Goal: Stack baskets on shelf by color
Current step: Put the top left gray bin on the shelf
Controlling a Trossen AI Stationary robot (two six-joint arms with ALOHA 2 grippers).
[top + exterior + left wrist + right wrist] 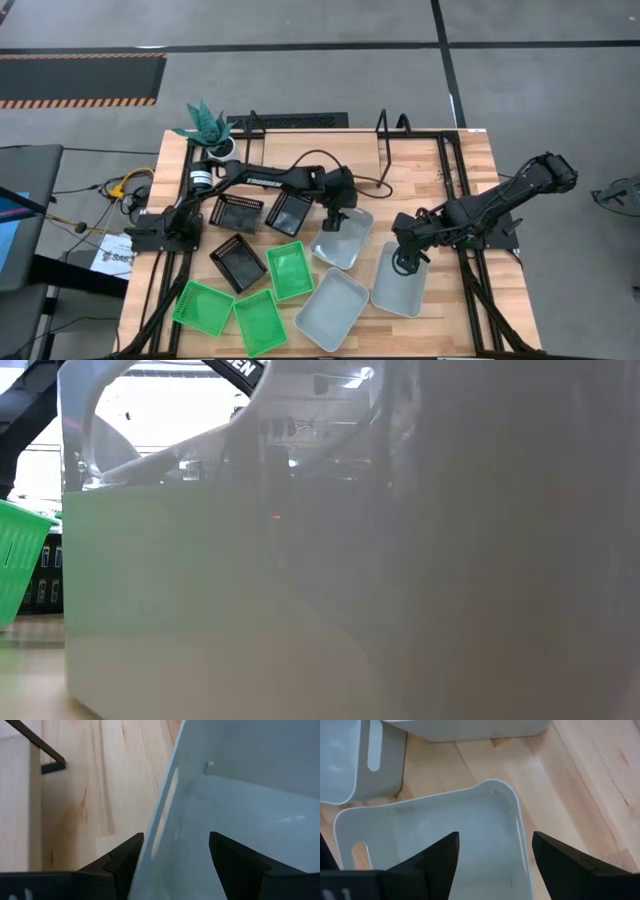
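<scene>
- Step in hand: gathering the 3 grey-white baskets, all on the table [470, 180] [420, 140], none yet on the shelf.
- Left tool [337, 219]: fingers spread astride the upper grey basket [343, 238]'s rim, not yet pinching.
- Right tool [405, 262]: spread wide, hovering above the right grey basket [400, 281].
- Next calls for closing on a rim, then lifting.

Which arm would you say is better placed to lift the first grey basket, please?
Probably left: the left pincer already straddles the rim of a grey basket, fingers open either side. The right pincer only hovers open above another grey basket.
</scene>
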